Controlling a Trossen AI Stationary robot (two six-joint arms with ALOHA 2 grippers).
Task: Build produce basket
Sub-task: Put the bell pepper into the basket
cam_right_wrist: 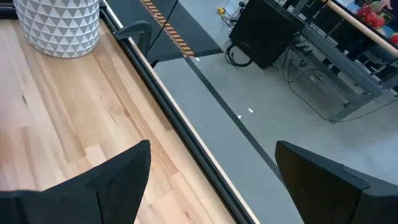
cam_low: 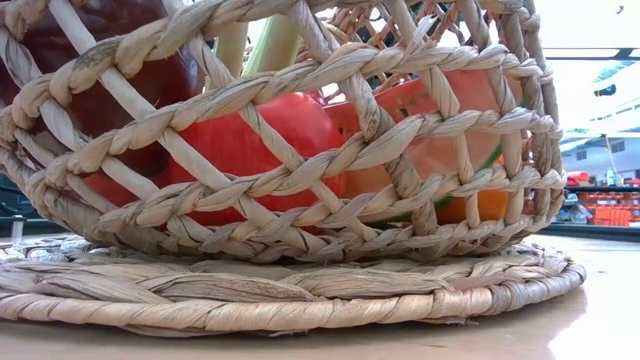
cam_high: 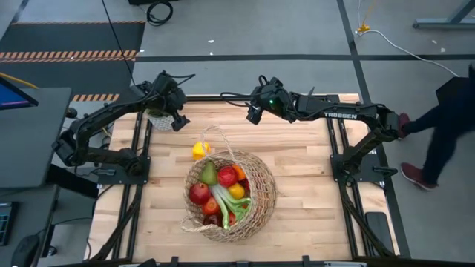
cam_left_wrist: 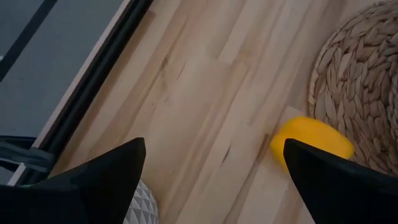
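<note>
The tan wicker basket (cam_high: 230, 195) stands mid-table on a flat woven disc (cam_low: 300, 290). It holds produce: red apples (cam_high: 199, 193), a green pear (cam_high: 209, 174), an orange (cam_high: 236, 190) and a leek (cam_high: 226, 204). A yellow lemon (cam_high: 199, 150) lies on the wood beside the basket's far-left rim; it also shows in the left wrist view (cam_left_wrist: 311, 140). My left gripper (cam_high: 178, 122) hangs open above the table's far left, short of the lemon, with nothing between its fingers (cam_left_wrist: 214, 146). My right gripper (cam_high: 254, 115) is open over the far edge and holds nothing (cam_right_wrist: 212, 146).
A small green plant in a white patterned pot (cam_high: 158, 119) stands at the far left, right beside my left gripper, and shows in the right wrist view (cam_right_wrist: 59, 25). Bare wood lies right of the basket. A person (cam_high: 445, 126) walks past the table's right side.
</note>
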